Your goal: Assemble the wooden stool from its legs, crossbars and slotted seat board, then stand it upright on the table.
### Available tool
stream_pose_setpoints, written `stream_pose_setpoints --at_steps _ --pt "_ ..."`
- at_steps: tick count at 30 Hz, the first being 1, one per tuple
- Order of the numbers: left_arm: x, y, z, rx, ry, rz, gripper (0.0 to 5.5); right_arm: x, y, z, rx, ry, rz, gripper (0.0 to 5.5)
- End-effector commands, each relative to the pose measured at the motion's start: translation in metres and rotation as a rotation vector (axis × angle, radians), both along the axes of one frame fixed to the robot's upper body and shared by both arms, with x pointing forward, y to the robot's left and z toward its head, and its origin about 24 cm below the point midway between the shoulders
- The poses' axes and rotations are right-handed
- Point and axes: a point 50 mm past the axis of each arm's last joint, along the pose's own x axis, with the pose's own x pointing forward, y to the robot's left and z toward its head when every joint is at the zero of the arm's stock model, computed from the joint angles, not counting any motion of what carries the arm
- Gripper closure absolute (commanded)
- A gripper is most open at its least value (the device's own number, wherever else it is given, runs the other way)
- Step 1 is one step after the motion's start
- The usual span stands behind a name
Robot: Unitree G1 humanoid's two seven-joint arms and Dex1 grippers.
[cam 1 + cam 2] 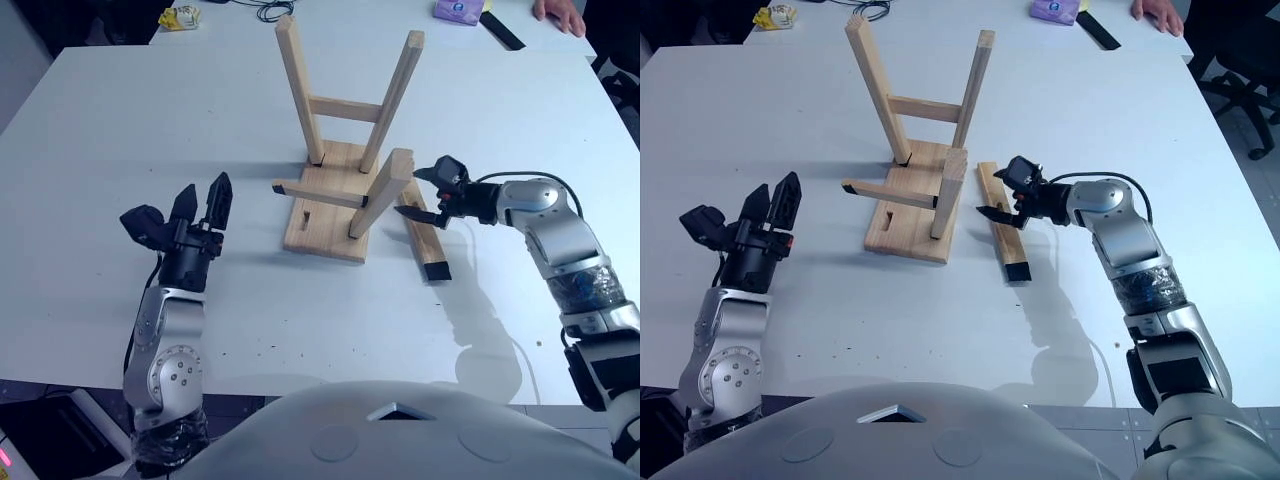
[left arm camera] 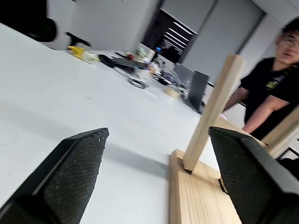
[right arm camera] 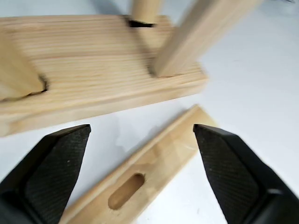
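The slotted seat board lies flat mid-table. Two legs joined by a crossbar stand up from its far end. A third leg stands at its near right, with a second crossbar jutting left from it. One loose leg, slotted and black-tipped, lies on the table right of the board. My right gripper hangs open just above that loose leg, beside the third leg, holding nothing. My left gripper is open and empty, a hand's width left of the board.
A purple packet, a black bar and a yellow item lie along the table's far edge. White tabletop stretches wide on the left and in front of the board.
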Motion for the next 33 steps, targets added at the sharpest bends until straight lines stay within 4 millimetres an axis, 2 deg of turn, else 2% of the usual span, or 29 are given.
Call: stream_pose_setpoints --at_steps 1,5,8,12,16,21,24,32,33 --pt "-0.011 0.003 0.011 -0.001 0.004 0.088 1.54 -0.013 0.013 0.014 0.053 0.021 -0.244 1.45" --pt "-0.013 0.006 0.02 -0.014 0.016 0.175 1.54 -0.033 0.029 0.008 0.084 0.116 -0.435 1.45" --pt "-0.003 0.009 0.027 -0.016 0.032 0.23 1.54 -0.044 0.036 -0.001 0.074 0.19 -0.533 1.45" --pt "0.012 0.012 0.039 -0.008 0.062 0.25 1.54 -0.05 0.032 -0.006 0.051 0.24 -0.641 1.45" --pt "0.019 0.01 0.052 0.054 0.069 0.228 1.54 -0.057 0.025 -0.013 0.021 0.273 -0.715 1.45" --pt "0.028 0.001 0.067 0.095 0.023 0.188 1.54 -0.066 0.025 -0.032 0.018 0.382 -0.768 1.45" --pt "0.036 -0.003 0.08 0.112 -0.027 0.171 1.54 -0.063 0.022 -0.043 -0.032 0.383 -0.767 1.45" --pt "0.044 -0.01 0.101 0.123 -0.118 0.165 1.54 -0.055 0.032 -0.052 -0.07 0.335 -0.702 1.45" --pt "0.045 -0.011 0.102 0.122 -0.122 0.161 1.54 -0.056 0.033 -0.052 -0.068 0.336 -0.699 1.63"
